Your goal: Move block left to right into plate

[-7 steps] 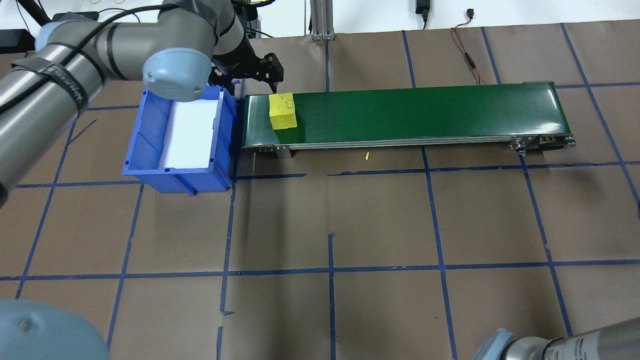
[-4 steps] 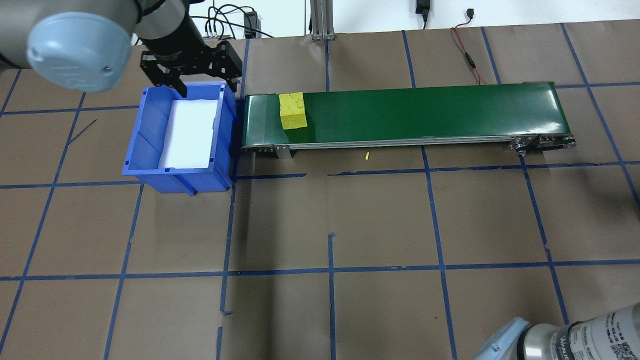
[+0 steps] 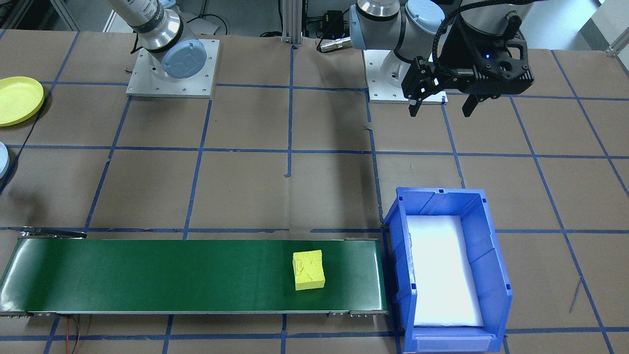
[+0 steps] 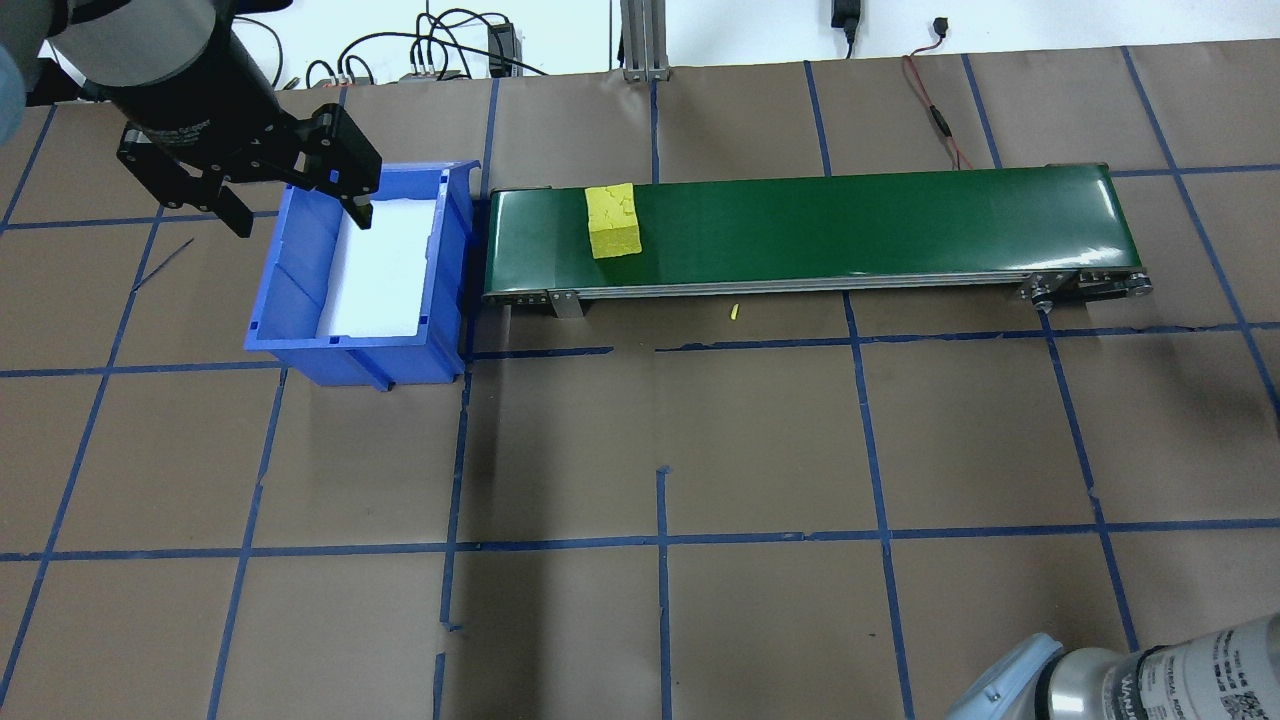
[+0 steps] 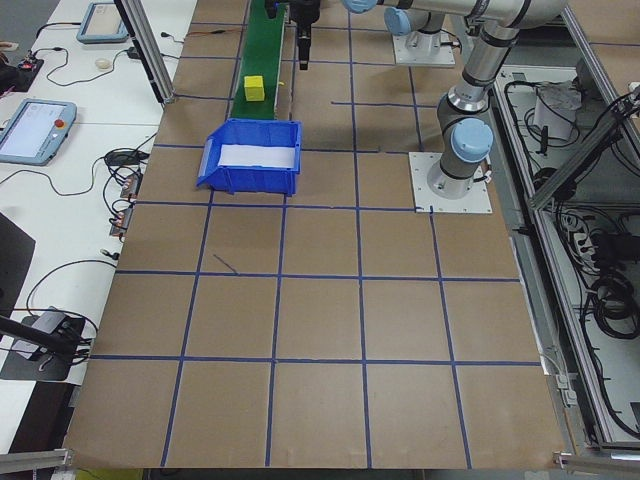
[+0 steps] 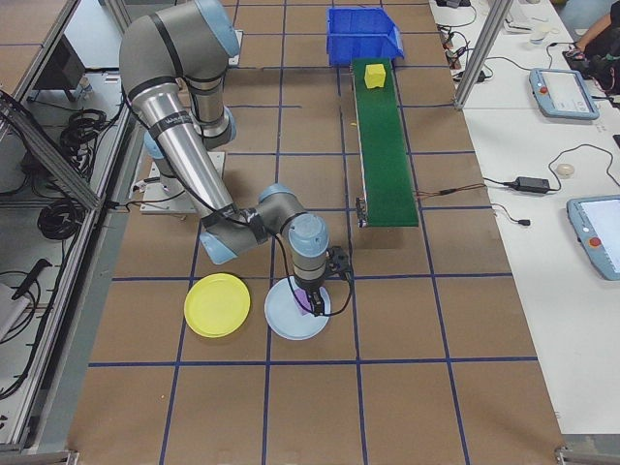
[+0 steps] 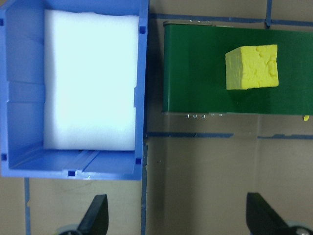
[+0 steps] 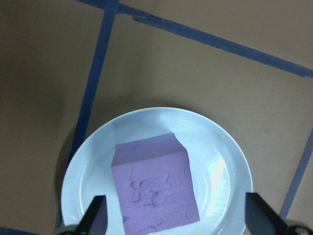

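Yellow block point(image 4: 613, 221) sitting on green belt point(image 4: 860, 218), well apart from left gripper point(image 4: 296, 206), fingers spread wide, gripping nothing. Right gripper point(image 8: 175, 215) hovering wide open, purple block point(image 8: 155, 187) lying between fingers on pale plate point(image 8: 230, 161).

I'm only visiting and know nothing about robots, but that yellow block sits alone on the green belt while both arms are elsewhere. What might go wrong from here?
The yellow block lies midway across the belt's width, but it might still slip off a side.

The right gripper hovers open over the purple block on the pale plate, away from the belt's end; it might arrive late.

The yellow plate sits close to the pale one, so the block could land wrongly.
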